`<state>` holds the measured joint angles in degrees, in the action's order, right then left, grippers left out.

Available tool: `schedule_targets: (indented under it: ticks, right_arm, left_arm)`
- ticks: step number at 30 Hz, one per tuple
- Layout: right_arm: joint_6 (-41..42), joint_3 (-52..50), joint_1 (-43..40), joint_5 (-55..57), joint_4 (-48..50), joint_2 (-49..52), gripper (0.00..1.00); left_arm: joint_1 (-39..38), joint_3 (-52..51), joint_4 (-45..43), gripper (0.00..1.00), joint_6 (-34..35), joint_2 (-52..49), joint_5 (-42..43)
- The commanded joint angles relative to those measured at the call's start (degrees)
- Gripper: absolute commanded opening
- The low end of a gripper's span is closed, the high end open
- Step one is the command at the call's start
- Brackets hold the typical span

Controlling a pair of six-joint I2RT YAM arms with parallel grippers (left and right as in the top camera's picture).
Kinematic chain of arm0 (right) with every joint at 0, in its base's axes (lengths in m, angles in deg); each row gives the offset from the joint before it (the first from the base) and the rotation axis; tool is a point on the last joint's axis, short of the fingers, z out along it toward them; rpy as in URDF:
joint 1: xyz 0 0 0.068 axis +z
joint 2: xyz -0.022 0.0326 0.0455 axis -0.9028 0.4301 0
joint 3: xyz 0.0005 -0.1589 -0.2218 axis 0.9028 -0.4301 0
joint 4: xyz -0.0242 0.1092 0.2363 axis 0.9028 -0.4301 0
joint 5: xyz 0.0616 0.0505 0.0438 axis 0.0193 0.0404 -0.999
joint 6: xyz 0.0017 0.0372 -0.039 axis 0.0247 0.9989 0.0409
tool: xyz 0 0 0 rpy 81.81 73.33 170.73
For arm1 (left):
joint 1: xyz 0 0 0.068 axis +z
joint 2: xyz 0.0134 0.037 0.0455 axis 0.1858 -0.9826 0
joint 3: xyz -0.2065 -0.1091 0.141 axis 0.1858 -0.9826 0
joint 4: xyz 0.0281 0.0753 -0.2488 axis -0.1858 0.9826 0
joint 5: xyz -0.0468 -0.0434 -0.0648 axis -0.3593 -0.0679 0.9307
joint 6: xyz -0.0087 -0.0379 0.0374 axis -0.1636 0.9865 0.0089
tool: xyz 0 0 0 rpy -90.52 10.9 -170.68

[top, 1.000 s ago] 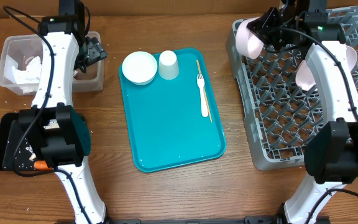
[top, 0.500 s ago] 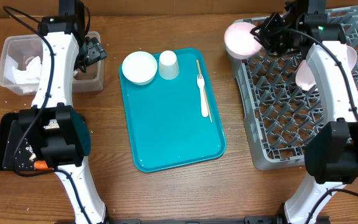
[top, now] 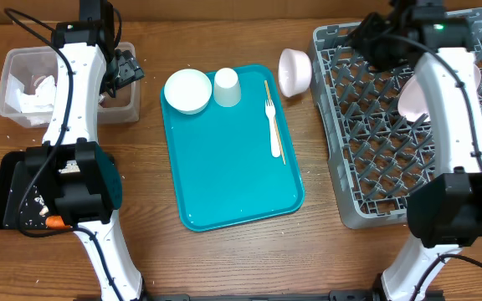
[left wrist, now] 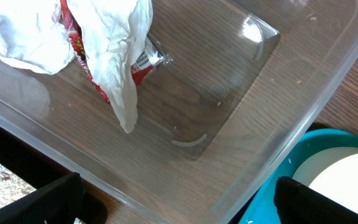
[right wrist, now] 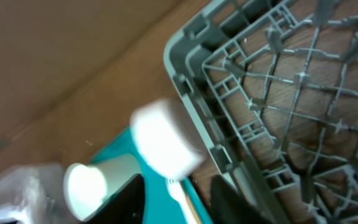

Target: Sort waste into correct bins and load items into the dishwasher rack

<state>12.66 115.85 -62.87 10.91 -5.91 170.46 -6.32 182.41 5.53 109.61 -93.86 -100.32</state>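
Blocked at teal tray's (top: 233, 180) far edge by white bowl (top: 187, 90), cup (top: 227, 87); fork (top: 273, 130) along right; tipped bowl (top: 294, 71) beyond far-right corner; near half open.

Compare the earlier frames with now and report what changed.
The pinkish bowl left the right gripper, which had held it at the dishwasher rack's top-left corner. It went left over the rim and now lies tipped on the table, between rack and teal tray. Unchanged: the left gripper over the clear tub; white bowl, cup and fork on the tray.
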Motion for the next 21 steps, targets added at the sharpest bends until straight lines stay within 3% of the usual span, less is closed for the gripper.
schedule_targets:
  ticks: [1, 7, 17, 21]
  right_arm:
    - [-2.29, 1.27, 3.85, 5.57, -0.39, 0.24, 0.29]
    - [-4.96, 1.27, 9.68, 8.72, -0.81, 0.37, 0.56]
    - [-8.11, 1.27, 18.38, 22.86, -0.33, 5.90, 0.62]
    - [-2.60, 1.27, 21.14, 30.45, -1.40, 9.05, 0.62]
  left_arm:
    - [0.09, 1.25, -0.02, 1.00, 1.38, 0.37, 0.20]
    - [0.09, 1.25, -0.02, 1.00, 1.38, 0.37, 0.20]
    - [0.09, 1.25, -0.02, 1.00, 1.38, 0.37, 0.22]
    - [0.09, 1.25, -0.02, 1.00, 1.38, 0.37, 0.20]
